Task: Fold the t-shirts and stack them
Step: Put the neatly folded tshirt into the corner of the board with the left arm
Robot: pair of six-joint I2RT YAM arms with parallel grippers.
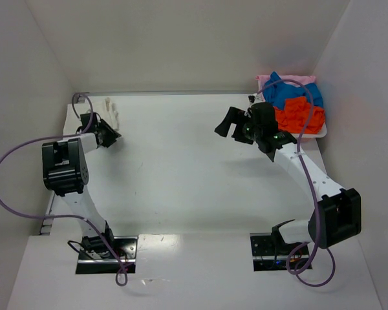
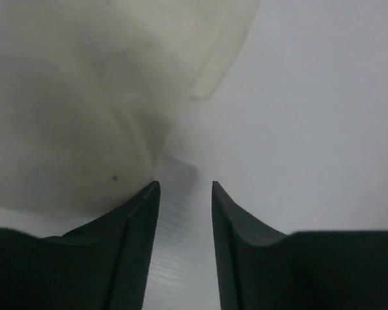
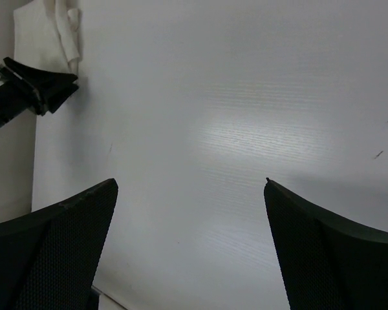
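The off-white t-shirt [image 1: 112,111] is lying in the far left corner of the surface [image 1: 181,181], soft and limp, in a broad, mostly flat piece, rumpled along its right edge. From the left wrist it is showing as smooth, pale cloth [image 2: 77,97] with shallow folds and a flat hemmed band crossing it on a slant. The other t-shirts are sitting heaped in the far right corner: the bright blue one [image 1: 296,90] is lying in the middle, the orange-red one [image 1: 301,117] is crumpled in ridges in front of it, and a pale pink one [image 1: 266,80] is peeking out at the very back. They are resting in a shallow white tray [image 1: 321,134].

The left jaws are standing slightly apart beside the off-white cloth, gripping nothing, with only bare, faintly ribbed surface showing in the narrow gap; one dark fingertip [image 2: 149,197] is sitting at the cloth's edge. The right jaws are gaping wide and holding nothing, hanging over bare matte surface left of the tray
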